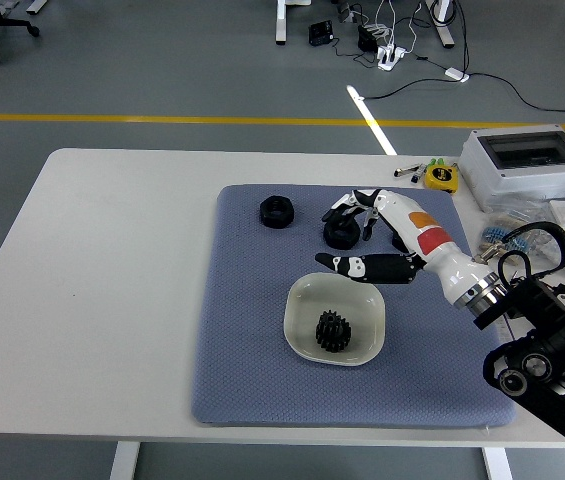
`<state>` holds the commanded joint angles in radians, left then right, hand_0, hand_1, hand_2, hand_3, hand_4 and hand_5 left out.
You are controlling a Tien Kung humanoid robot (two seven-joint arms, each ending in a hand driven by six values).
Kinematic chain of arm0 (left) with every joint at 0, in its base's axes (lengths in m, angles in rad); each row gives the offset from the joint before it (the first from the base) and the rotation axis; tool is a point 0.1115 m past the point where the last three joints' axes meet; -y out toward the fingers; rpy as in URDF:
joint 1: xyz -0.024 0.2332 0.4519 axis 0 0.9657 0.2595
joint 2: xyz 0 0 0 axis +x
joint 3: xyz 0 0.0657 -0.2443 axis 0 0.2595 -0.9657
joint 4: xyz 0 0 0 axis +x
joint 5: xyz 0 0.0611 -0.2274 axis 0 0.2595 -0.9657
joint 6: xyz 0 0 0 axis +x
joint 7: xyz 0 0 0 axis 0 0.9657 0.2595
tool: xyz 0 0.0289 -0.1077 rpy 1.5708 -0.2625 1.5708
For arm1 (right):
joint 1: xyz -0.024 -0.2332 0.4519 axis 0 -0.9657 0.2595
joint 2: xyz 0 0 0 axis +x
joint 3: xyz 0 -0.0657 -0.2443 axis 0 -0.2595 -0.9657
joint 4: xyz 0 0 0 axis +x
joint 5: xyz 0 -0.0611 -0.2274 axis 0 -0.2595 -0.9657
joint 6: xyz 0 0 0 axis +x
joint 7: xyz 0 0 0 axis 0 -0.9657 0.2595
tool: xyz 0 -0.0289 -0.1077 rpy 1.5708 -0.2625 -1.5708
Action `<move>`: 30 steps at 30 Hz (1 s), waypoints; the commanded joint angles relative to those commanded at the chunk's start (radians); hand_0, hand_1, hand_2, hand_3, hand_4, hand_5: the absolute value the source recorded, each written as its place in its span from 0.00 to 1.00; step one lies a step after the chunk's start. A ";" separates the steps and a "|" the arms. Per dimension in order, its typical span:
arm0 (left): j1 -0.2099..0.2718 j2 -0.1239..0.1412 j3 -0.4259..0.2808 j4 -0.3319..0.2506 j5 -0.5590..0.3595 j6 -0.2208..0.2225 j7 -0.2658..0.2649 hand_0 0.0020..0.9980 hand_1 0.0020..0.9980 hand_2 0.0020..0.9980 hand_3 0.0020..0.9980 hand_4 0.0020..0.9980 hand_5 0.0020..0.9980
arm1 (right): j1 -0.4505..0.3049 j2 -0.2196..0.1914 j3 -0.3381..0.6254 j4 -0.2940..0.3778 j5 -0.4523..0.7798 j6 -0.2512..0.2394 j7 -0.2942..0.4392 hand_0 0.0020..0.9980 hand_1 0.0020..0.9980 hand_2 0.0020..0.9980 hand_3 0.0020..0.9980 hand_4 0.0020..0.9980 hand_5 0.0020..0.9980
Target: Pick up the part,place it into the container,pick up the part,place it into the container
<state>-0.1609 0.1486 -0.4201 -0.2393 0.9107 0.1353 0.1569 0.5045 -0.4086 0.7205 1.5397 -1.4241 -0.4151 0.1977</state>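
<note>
A black gear point(332, 331) lies in the white dish point(301, 305) on the blue-grey mat point(252, 330). Two black nut-like parts show on the mat's far side: one at the left point(276, 212) and one in the middle point(339, 233). A third part seen earlier is hidden behind my hand. My right hand point(360, 232) is open and empty, fingers spread, hovering over the middle part, beyond the dish. The left arm is out of view.
A grey electrical box point(527, 164), a yellow tape measure point(442, 177) and plastic bags point(562, 240) sit at the table's right side. The white table point(112, 270) stretches bare to the left of the mat.
</note>
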 joint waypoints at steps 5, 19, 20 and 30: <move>-0.002 -0.001 -0.005 0.000 0.006 0.001 0.002 0.70 0.65 0.66 0.58 0.67 0.63 | -0.024 -0.001 0.075 -0.023 0.215 -0.058 0.067 0.71 0.75 0.82 0.84 1.00 0.67; -0.018 -0.009 0.002 0.000 0.001 0.006 0.001 0.70 0.65 0.67 0.58 0.67 0.63 | -0.110 -0.001 0.212 -0.111 0.806 -0.037 0.094 0.90 0.85 0.89 0.92 1.00 0.91; -0.018 -0.009 0.004 -0.001 -0.001 0.006 0.000 0.70 0.65 0.67 0.58 0.67 0.63 | -0.121 0.002 0.225 -0.117 0.837 -0.023 0.088 0.90 0.85 0.89 0.92 1.00 0.91; -0.011 -0.015 0.000 -0.002 0.007 0.004 0.002 0.70 0.65 0.67 0.58 0.67 0.63 | -0.203 0.013 0.275 -0.140 0.793 0.029 0.061 0.90 0.85 0.88 0.91 1.00 0.94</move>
<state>-0.1716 0.1338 -0.4199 -0.2408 0.9181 0.1396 0.1588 0.3019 -0.3954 0.9958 1.4001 -0.6314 -0.3862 0.2586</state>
